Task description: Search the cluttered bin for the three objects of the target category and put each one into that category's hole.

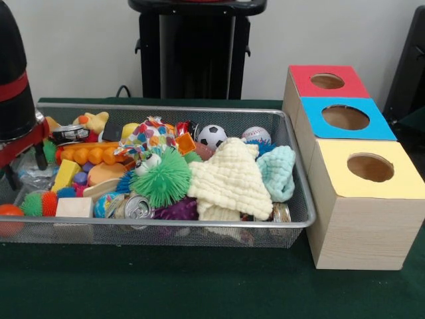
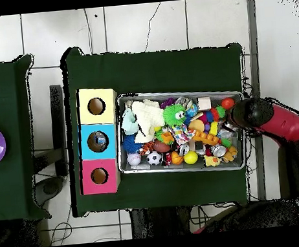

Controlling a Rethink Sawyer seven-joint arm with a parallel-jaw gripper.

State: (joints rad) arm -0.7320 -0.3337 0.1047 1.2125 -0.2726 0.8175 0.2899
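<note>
The wire mesh bin [image 1: 292, 226] lies across the table, full of toys; it also shows in the overhead view [image 2: 243, 166]. My arm comes down over the bin's left end in the front view, and the gripper [image 1: 14, 174] is low among the clutter there, both fingers in view. A clear, pale plastic thing [image 1: 32, 169], likely one of the bottles, lies right under it. In the overhead view the arm's head [image 2: 250, 112] covers the gripper. The blue panel's hole [image 1: 345, 117] is in the middle box on the right; in the overhead view something pale shows inside the hole [image 2: 98, 141].
Red-panelled [image 1: 327, 81] and yellow-panelled [image 1: 370, 167] holes flank the blue one. In the bin: a green spiky ball [image 1: 163, 178], a pale yellow cloth [image 1: 231, 179], a mint cloth [image 1: 277, 171], a soccer ball [image 1: 212, 135], silver cans [image 1: 137, 207].
</note>
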